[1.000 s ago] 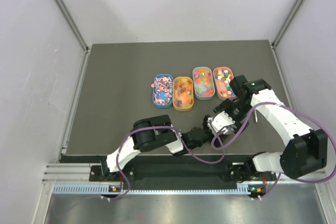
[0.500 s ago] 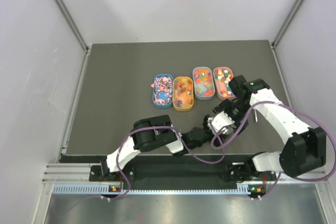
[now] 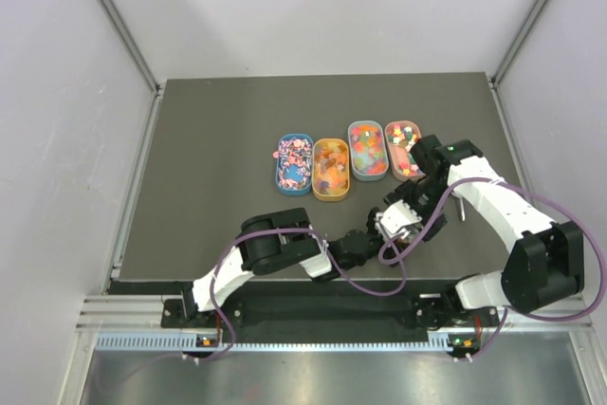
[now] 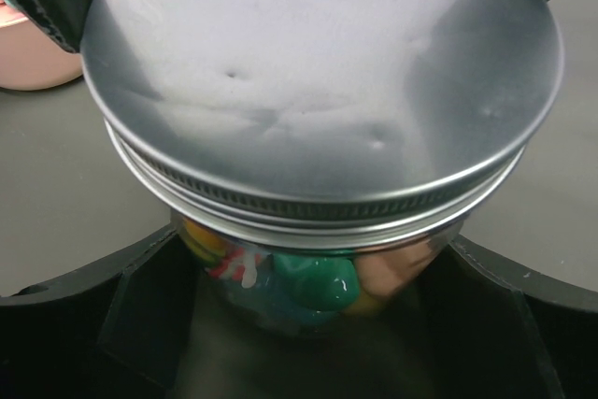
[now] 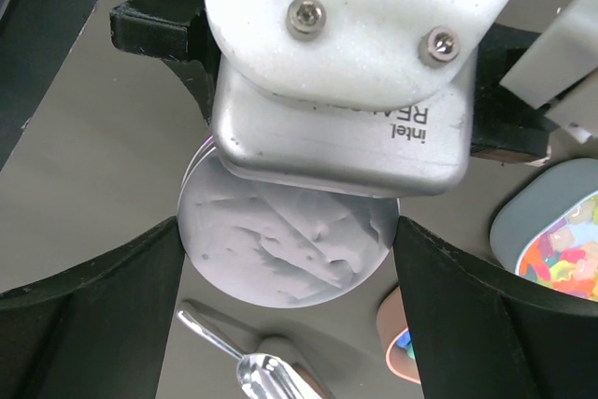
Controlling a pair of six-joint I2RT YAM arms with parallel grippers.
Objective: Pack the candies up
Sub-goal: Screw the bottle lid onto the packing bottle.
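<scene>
While the left tool (image 3: 388,226) clamps the jar (image 4: 301,292), the right tool (image 5: 288,231) straddles its lid (image 5: 280,263), fingers (image 5: 93,310) apart; whether they touch it I cannot tell. The candies (image 3: 368,147) lie in four trays (image 3: 278,166) just beyond, some inside the jar.

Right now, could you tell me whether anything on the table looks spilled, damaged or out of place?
The round silver metal lid on the clear glass jar stands out: its top shows a few small dents and ripples. The candies sit inside the four oval trays, but a pink one lies just outside the left edge of the blue tray.
</scene>
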